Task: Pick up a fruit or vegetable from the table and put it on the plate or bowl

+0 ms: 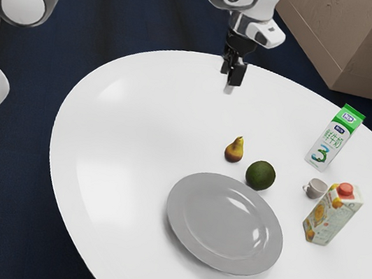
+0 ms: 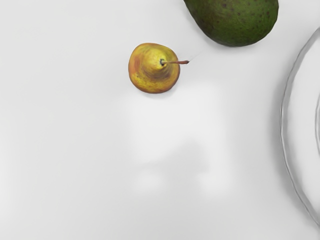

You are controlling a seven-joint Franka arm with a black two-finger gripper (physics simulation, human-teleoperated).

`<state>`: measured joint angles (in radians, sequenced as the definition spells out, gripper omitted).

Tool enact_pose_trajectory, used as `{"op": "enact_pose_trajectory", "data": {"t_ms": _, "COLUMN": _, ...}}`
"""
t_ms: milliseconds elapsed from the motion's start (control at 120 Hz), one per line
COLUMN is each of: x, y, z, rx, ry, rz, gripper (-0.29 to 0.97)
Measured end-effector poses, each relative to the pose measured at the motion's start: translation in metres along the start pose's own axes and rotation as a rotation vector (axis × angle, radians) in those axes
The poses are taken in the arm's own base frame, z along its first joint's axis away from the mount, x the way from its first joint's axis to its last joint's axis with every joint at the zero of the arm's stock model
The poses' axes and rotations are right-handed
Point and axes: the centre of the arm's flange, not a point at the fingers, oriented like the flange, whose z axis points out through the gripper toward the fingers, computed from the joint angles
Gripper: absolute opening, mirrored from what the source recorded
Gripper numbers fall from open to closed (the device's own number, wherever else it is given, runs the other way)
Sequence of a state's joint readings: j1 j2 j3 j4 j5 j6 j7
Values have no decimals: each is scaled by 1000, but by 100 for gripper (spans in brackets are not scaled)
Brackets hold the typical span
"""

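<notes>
Well above the table (image 1: 133, 117), my hand (image 1: 233, 76) hangs empty, its opening impossible to judge, with the approach in hand; the pear (image 1: 234, 149) stands upright beside the avocado (image 1: 260, 175), near the plate (image 1: 185, 214), calling for a centred descent.

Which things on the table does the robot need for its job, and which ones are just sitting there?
For the job:
- pear, standing upright
- avocado, right beside the pear
- grey plate, with nothing on it yet
- gripper, up above the table

Just lying about:
- milk carton
- juice carton
- small cup, between the two cartons
</notes>
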<state>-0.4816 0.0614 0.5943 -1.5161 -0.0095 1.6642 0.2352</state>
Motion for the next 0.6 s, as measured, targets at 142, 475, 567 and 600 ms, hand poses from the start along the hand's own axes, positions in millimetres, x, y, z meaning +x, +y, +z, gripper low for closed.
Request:
{"op": "enact_pose_trajectory", "data": {"t_ms": 142, "x": 8, "y": 15, "z": 31, "rx": 7, "ry": -14, "rz": 31, "gripper": 66}}
{"op": "enact_pose_trajectory", "data": {"t_ms": 475, "x": 21, "y": 26, "z": 90, "rx": 31, "ry": 129, "rz": 58, "gripper": 66}}
{"op": "enact_pose_trajectory", "data": {"t_ms": 567, "x": 32, "y": 32, "z": 110, "rx": 46, "ry": 150, "rz": 57, "gripper": 66}}
{"op": "enact_pose_trajectory", "data": {"t_ms": 600, "x": 37, "y": 37, "z": 117, "rx": 46, "ry": 157, "rz": 59, "gripper": 66}}
